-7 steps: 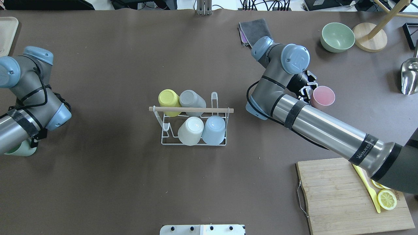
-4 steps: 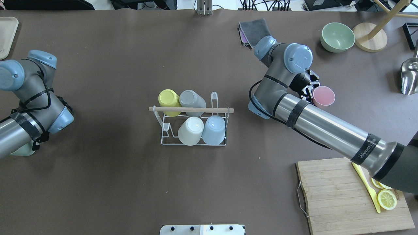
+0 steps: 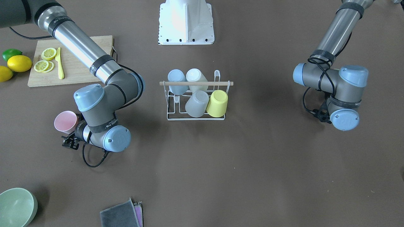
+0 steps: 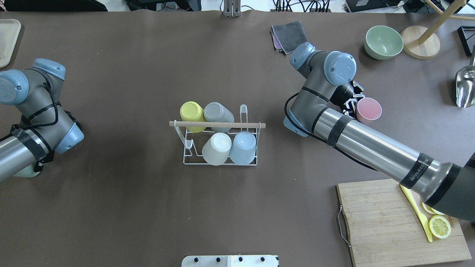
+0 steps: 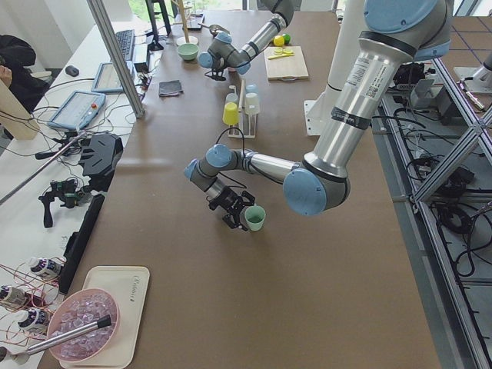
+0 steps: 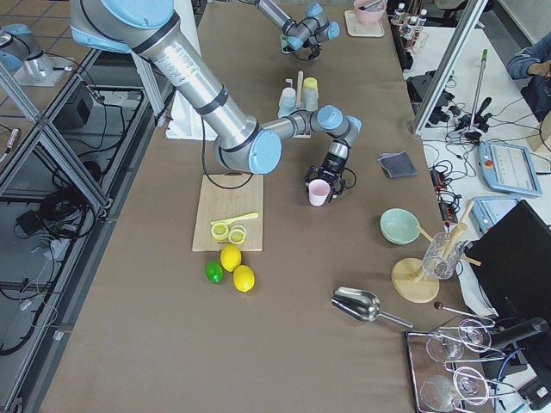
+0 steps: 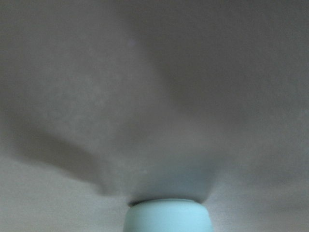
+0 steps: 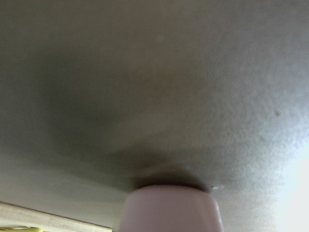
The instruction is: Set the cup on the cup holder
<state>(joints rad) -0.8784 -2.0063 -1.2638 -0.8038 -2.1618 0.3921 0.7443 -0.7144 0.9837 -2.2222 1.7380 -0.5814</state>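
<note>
Four cups already sit tipped on the cup holder (image 4: 219, 124) mid-desk (image 4: 141, 207), and two prongs look free, so I'd judge the job mostly done with two cups left to bring. Well off to one side the right arm is folded low, the right gripper (image 4: 352, 106) with its fingers (image 4: 349, 105) open beside the pink cup (image 4: 369, 110), mouth up. At the other end the left gripper (image 5: 233, 210) is low beside the mint cup (image 5: 254, 218); whether those fingers grip it I cannot tell.
</note>
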